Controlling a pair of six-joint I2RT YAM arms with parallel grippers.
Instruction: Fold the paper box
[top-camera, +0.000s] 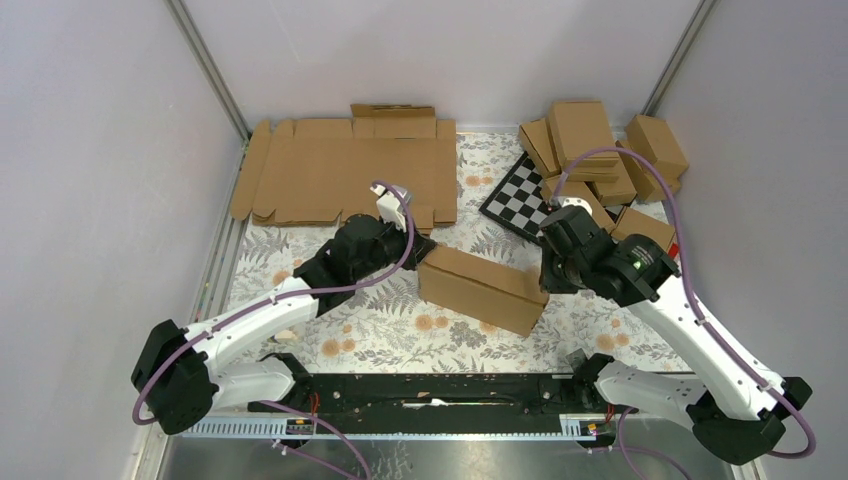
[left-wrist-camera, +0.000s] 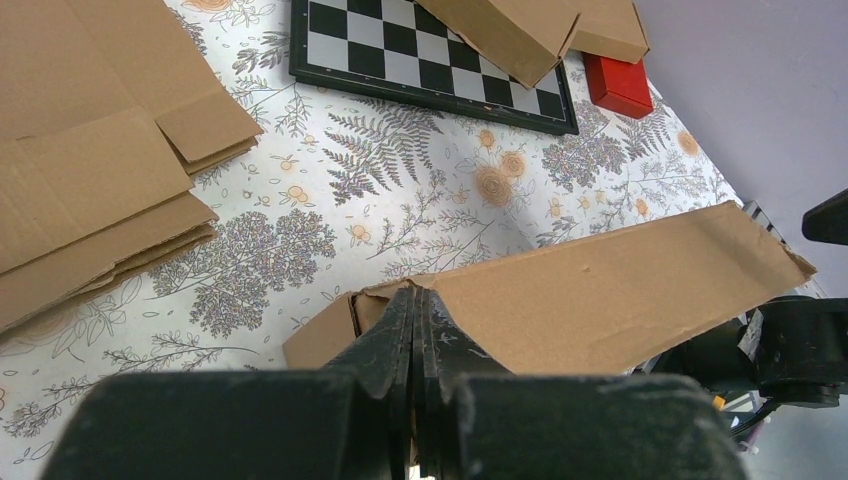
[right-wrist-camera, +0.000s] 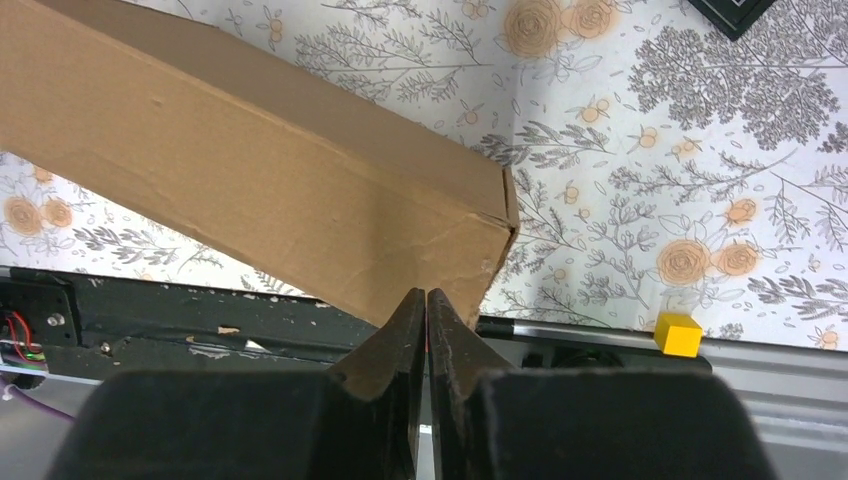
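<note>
The paper box (top-camera: 480, 290) is a closed, long brown cardboard box held up at an angle above the middle of the floral table cover. My left gripper (top-camera: 422, 250) is shut, with its tips against the box's upper left end. In the left wrist view the shut gripper (left-wrist-camera: 418, 292) touches the box (left-wrist-camera: 600, 290) at a corner edge where a flap gapes slightly. My right gripper (top-camera: 545, 282) is shut at the box's right end. In the right wrist view this gripper (right-wrist-camera: 427, 295) meets the lower end of the box (right-wrist-camera: 250, 170). The left fingers pinch the cardboard at the box's edge.
A stack of flat cardboard blanks (top-camera: 340, 170) lies at the back left. A pile of finished boxes (top-camera: 600, 150) sits at the back right beside a checkerboard (top-camera: 520, 198). A red block (left-wrist-camera: 618, 85) and a yellow cube (right-wrist-camera: 679, 334) lie nearby. A black rail (top-camera: 430, 390) runs along the near edge.
</note>
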